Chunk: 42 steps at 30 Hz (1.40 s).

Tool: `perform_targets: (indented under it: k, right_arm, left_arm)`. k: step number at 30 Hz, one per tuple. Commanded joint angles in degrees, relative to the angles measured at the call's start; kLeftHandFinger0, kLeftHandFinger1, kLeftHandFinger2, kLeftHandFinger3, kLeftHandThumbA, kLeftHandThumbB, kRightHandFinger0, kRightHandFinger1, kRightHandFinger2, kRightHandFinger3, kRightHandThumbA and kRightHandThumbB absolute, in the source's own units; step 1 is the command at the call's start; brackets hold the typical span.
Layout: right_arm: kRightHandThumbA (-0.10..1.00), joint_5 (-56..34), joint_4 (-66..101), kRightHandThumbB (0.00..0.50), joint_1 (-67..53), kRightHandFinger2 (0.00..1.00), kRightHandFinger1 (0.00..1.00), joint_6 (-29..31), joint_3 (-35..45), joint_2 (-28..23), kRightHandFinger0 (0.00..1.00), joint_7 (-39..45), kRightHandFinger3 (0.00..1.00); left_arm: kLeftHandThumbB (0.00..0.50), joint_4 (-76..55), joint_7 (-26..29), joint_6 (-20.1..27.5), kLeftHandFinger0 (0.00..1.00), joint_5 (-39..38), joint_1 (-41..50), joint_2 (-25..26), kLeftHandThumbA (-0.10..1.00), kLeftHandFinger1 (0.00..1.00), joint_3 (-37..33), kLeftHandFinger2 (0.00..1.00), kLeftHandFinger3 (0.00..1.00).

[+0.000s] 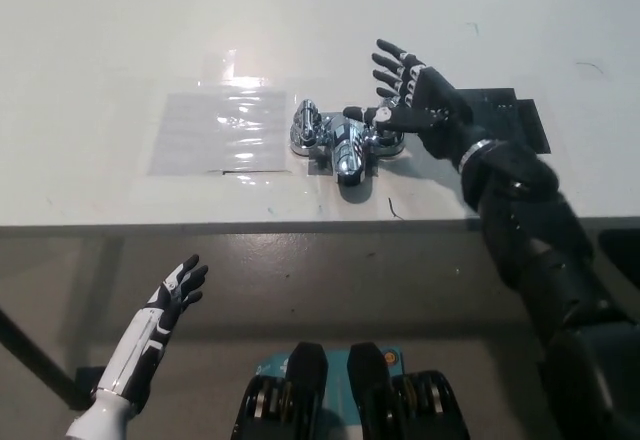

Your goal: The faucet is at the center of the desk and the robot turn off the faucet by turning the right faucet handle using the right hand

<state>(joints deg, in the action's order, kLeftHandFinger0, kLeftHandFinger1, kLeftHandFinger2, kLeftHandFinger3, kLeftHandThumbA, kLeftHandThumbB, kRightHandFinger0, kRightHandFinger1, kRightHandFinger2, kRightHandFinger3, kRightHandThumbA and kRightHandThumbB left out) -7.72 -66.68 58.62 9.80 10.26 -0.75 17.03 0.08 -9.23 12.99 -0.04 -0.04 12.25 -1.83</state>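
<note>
the faucet [343, 142] sits mid-desk [100, 40]. the right hand [420, 100], fingers spread wide and holding nothing, hovers just at three o'clock of the right faucet handle [385, 130], thumb reaching toward it. the left hand [178, 295] rests open, low at seven o'clock.

Faucet [340, 145]: polished chrome metal, mirror-bright, strong highlights. Table [120, 30]: smooth matt white surface. Clear plastic sheet [222, 132] on it: glossy, wrinkled, catching glare. Black tape patch [510, 115]: matt. Right robot hand [420, 100]: black, dull satin plastic look. Left robot hand [178, 295]: white glossy shell, black fingertips. Floor [330, 280]: grey, smooth, faintly scuffed.
</note>
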Motion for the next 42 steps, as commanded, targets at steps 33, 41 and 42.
perform_targets:
  k: [33,41,42]
  right_arm:
    - [1.0,11.7,26.6,0.283,-5.2,1.0,1.0,6.3,-2.1,20.8,1.0,-47.9,1.0]
    - [1.0,10.3,28.6,0.215,-5.8,1.0,1.0,10.0,-1.7,18.2,1.0,-47.5,1.0]
    - [1.0,10.4,29.2,0.222,-5.9,1.0,1.0,10.0,-1.5,17.7,1.0,-47.6,1.0]
  left_arm:
    - [0.434,-1.2,-0.7,1.1,1.0,-0.8,-0.9,1.1,1.0,1.0,1.0,1.0,1.0]
    - [0.433,-1.5,-0.9,0.8,1.0,-1.4,-0.9,1.2,1.0,1.0,1.2,1.0,1.0]
    - [0.431,-1.4,-1.0,1.0,1.0,-1.5,-0.9,1.2,1.0,1.0,1.1,1.0,1.0]
